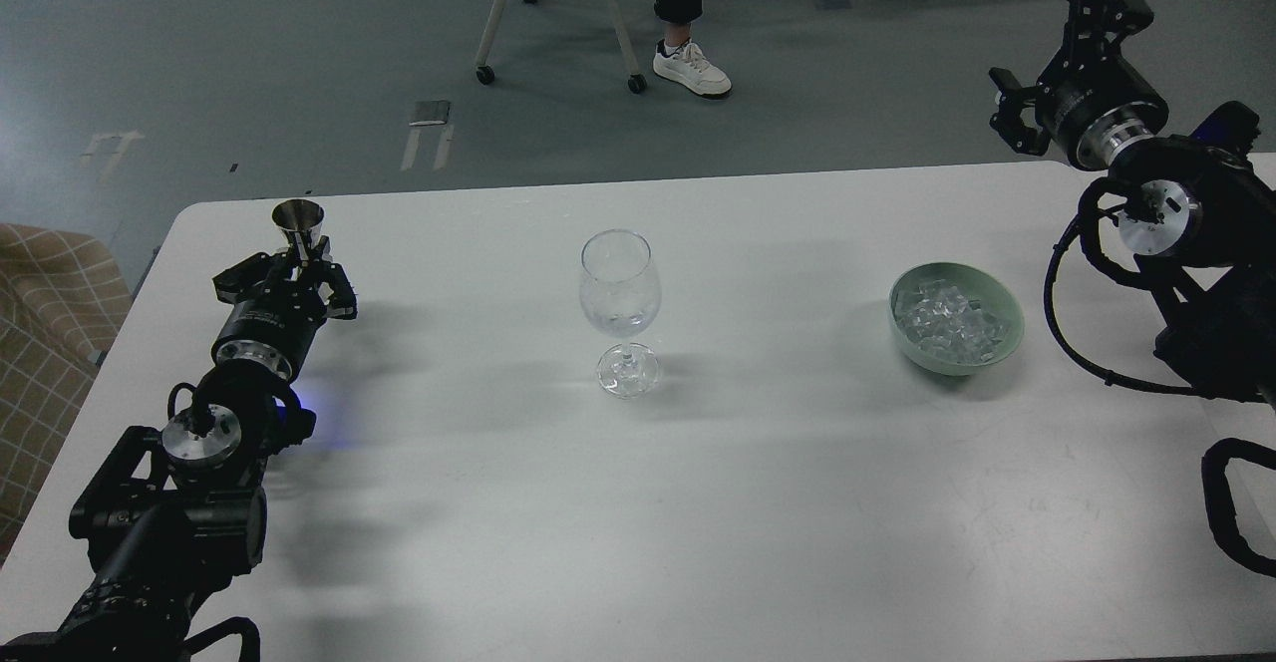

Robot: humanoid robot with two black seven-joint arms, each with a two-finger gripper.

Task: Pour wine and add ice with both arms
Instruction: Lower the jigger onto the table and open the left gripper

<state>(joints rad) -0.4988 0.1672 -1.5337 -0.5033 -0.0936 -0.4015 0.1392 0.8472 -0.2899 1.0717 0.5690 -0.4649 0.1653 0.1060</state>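
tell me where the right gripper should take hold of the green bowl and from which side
Grip the near-right rim of the green bowl, coming down from above on the right gripper's side. The walls flare out and sit low, so a side pinch would likely slip, and the ice heaps mainly toward the left and middle.

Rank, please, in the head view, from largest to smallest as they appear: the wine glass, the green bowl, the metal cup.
1. Wine glass and green bowl: the glass is taller, the bowl wider, so I cannot rank them.
2. Metal cup, held by the left gripper: clearly smallest.
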